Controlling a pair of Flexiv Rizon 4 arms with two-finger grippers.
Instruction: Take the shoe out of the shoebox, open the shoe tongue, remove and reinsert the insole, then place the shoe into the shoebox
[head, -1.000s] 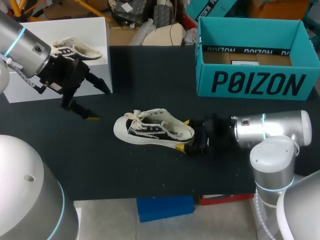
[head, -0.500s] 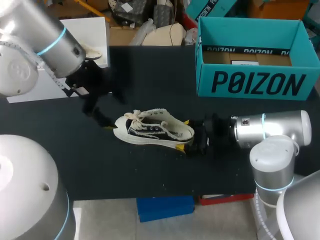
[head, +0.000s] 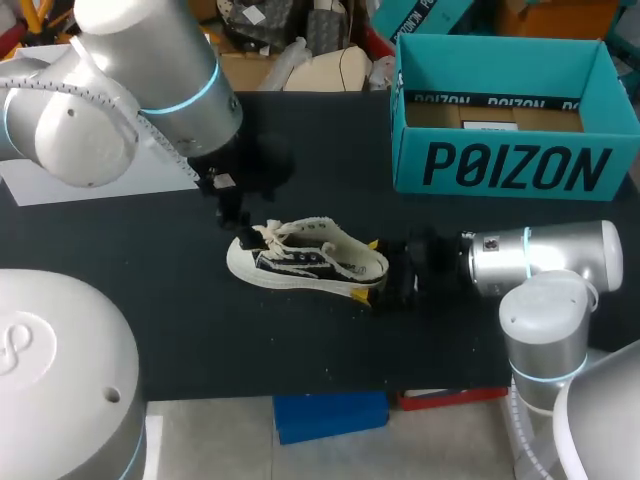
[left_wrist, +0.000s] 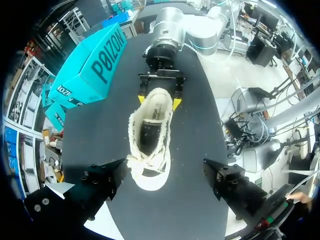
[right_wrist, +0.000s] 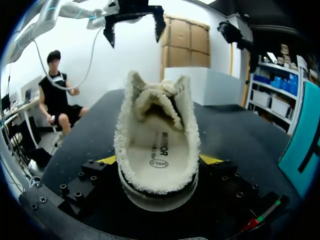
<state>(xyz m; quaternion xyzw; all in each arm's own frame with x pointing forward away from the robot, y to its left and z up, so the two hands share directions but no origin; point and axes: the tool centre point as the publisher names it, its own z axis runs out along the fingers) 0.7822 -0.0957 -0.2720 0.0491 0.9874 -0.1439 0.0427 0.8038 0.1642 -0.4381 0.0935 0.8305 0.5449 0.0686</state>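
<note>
Yellow tips (right_wrist: 107, 160) of your right jaws press the heel of the shoe (right_wrist: 157, 150) from both sides, so that pair is clamped on it. The left jaws stand wide apart, their dark fingers (left_wrist: 102, 182) either side of the air over the toe, touching nothing. The shoe lies on the black table (head: 300, 340), toe left and heel right, well apart from the teal shoebox (head: 510, 165) at the far right.

Opening the tongue (right_wrist: 155, 97) looks like the step in hand. Keep the right grip firm so the heel cannot slide. Narrow the left jaws, lower them onto the laces (left_wrist: 137, 162), then draw the tongue up and toward the toe, not sideways.

Since a second ago your left arm (head: 150, 90) has swung in from the far left, off the white box (head: 40, 185), to hang above the toe. The right arm (head: 540, 260) and the shoe have not shifted.
</note>
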